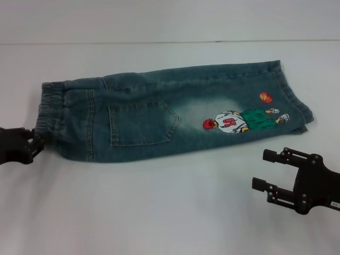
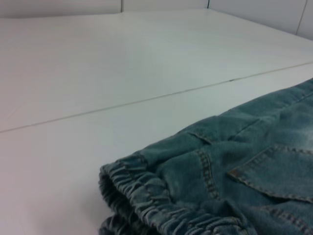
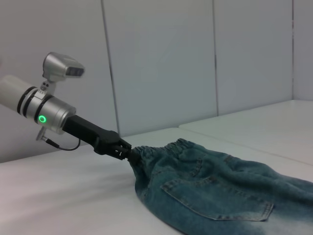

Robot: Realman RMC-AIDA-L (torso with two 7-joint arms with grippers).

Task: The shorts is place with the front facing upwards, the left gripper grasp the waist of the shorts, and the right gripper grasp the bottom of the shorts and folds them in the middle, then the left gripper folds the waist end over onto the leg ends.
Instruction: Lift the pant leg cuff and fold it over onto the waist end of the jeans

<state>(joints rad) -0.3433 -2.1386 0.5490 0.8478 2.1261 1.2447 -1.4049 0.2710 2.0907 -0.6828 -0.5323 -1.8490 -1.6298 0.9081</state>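
The blue-green denim shorts [image 1: 159, 114] lie on the white table, doubled lengthwise, with the back patch pocket [image 1: 141, 125] and the basketball-player print [image 1: 239, 119] facing up. The ruched waist [image 1: 50, 109] is at the left end and the flat leg ends [image 1: 295, 98] are at the right. My left gripper [image 1: 36, 141] is closing on the near corner of the waist; the right wrist view shows this left gripper [image 3: 126, 152] at the waist [image 3: 161, 149]. My right gripper [image 1: 260, 169] hovers open near the front right, short of the shorts' bottom and touching nothing.
The white table [image 1: 159, 212] runs all around the shorts, with a thin seam [image 1: 170, 42] across its far side. Pale wall panels [image 3: 161, 63] stand behind the table in the right wrist view.
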